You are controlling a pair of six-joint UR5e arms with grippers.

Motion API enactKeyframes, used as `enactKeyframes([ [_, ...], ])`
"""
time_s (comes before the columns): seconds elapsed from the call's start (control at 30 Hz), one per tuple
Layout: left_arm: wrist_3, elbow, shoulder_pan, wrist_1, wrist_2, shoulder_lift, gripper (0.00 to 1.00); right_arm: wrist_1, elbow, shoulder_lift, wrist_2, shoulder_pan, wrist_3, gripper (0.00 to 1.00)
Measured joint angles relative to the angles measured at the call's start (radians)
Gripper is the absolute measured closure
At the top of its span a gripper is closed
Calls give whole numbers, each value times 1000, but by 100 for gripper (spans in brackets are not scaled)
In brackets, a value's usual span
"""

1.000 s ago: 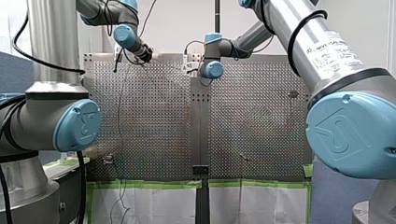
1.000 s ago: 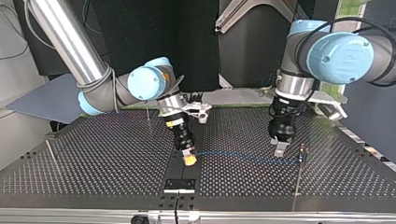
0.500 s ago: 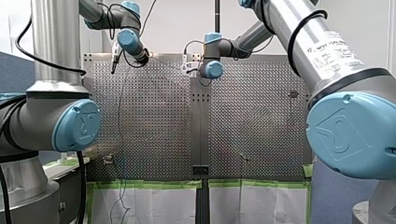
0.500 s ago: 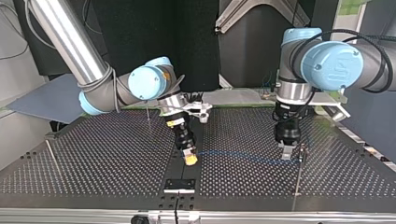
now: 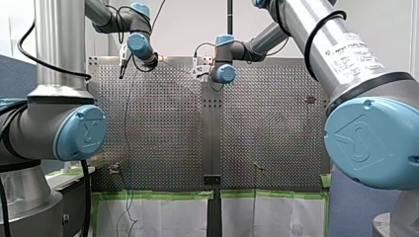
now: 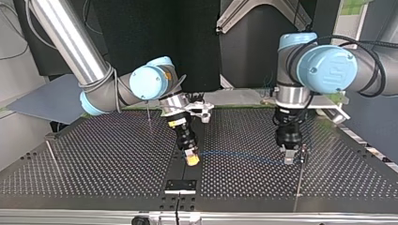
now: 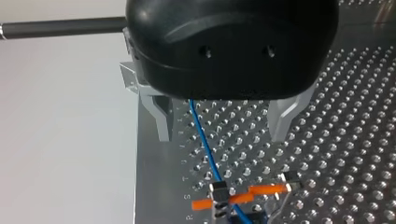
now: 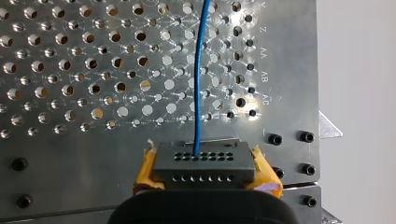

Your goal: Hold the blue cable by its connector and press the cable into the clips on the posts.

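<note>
**Blue cable runs straight from our right gripper to a clip under our left gripper**

A perforated table (image 6: 94,164) of dark metal fills the scene. In the top view, our right arm (image 6: 145,82) comes in at the left and bends down toward the table's middle seam. Our left arm (image 6: 324,68) comes in at the right and points straight down.

Our right gripper (image 6: 190,159) hangs low over the seam. Its yellow pads (image 8: 147,170) are pressed onto the two sides of a dark grey connector (image 8: 204,165), pinching it. The blue cable (image 6: 239,157) leaves the connector's face and runs in a straight line just above the table toward the top view's right.

Our left gripper (image 6: 290,158) stands over the far end of that line. In the left wrist view its grey metal fingers (image 7: 159,116) are spread wide. The cable passes between them and touches neither.

Just ahead of those fingers, the cable meets a small black clip (image 7: 219,192) that has orange strips (image 7: 266,189) beside it. We cannot tell whether the cable is seated in the clip.
</note>
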Motion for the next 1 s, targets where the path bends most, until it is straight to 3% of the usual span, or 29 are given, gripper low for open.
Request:
enactKeyframes([
  [0.6, 5, 129, -91, -4, -129, -115, 0, 1, 0, 0, 0, 1, 0, 100],
  [1.0, 20, 176, -109, -15, -180, -185, 0, 1, 0, 0, 0, 0, -1, 100],
])
